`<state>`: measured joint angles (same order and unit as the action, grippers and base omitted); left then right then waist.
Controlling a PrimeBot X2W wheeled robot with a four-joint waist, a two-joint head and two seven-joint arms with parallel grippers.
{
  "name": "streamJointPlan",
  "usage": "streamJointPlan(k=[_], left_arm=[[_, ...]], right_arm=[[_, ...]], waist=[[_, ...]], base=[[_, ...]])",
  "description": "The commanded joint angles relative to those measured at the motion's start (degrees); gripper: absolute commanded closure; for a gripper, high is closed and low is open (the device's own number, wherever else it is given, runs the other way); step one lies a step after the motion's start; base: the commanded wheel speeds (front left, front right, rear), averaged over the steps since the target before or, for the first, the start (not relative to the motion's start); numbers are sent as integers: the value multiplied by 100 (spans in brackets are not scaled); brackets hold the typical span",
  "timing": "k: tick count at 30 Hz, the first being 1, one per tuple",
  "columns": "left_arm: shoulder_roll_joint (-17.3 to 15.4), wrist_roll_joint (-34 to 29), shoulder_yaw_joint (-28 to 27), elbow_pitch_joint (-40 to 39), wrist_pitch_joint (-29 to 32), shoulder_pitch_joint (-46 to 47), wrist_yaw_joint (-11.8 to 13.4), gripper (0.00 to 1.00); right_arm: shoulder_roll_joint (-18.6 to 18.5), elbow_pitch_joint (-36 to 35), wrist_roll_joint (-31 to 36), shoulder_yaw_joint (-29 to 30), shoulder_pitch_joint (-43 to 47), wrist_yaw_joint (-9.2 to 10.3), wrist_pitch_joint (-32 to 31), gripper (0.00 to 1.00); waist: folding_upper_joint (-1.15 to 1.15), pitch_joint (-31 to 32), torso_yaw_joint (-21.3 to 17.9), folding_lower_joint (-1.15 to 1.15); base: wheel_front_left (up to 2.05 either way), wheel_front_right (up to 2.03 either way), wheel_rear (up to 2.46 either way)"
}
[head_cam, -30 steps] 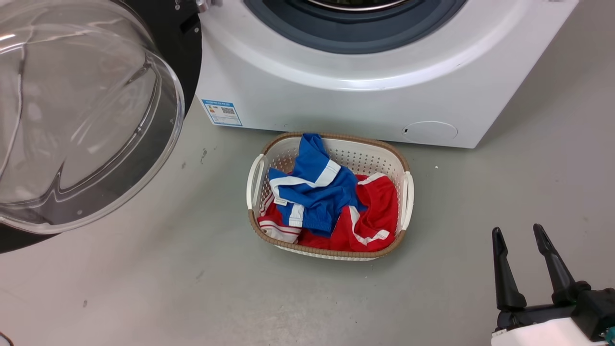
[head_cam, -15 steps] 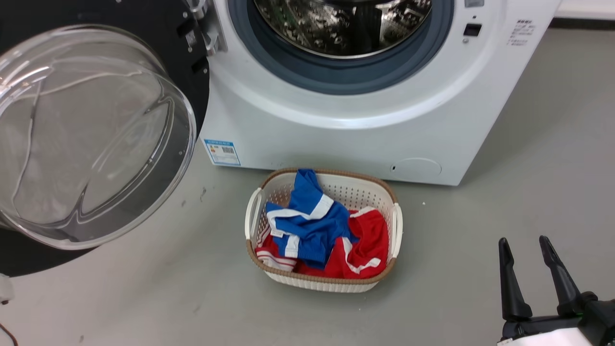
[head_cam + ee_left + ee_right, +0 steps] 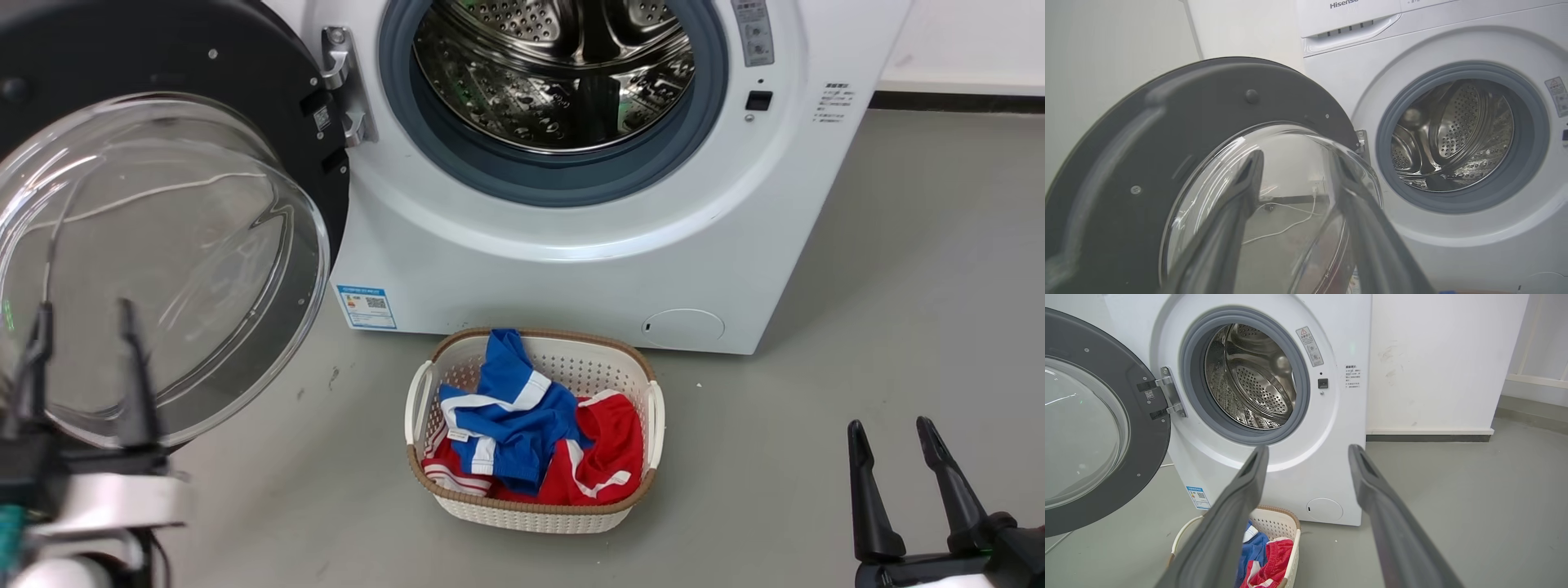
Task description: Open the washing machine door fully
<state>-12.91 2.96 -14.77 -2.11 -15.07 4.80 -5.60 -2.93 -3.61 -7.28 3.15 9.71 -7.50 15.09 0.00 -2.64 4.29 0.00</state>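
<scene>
Standing wide open, the door [image 3: 171, 237] is faced by the left gripper [image 3: 83, 314]; it and the right gripper [image 3: 890, 429] are held spread and empty.

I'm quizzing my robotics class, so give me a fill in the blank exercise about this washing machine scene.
The washing machine door stands ____, baring the steel drum.
The basket holds blue and ____ clothes.
The right claw grips ____.
Missing: open; red; nothing.
</scene>
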Motion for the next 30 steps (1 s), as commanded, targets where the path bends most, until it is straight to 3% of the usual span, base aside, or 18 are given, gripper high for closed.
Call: streamJointPlan(k=[1, 12, 30], left_arm=[[96, -62, 95, -93, -9, -128, 42, 0], [700, -205, 930, -358, 118, -713, 157, 0], [916, -74, 1442, 524, -18, -1059, 408, 0]], right_arm=[[10, -26, -13, -2, 56, 1, 11, 0], [10, -311, 17, 7, 82, 1, 10, 0], [10, -259, -72, -32, 305, 1, 10, 0]], waist=[[0, 34, -42, 0], [0, 143, -287, 0], [0, 197, -381, 0]], base=[[0, 0, 0], [0, 0, 0], [0, 0, 0]])
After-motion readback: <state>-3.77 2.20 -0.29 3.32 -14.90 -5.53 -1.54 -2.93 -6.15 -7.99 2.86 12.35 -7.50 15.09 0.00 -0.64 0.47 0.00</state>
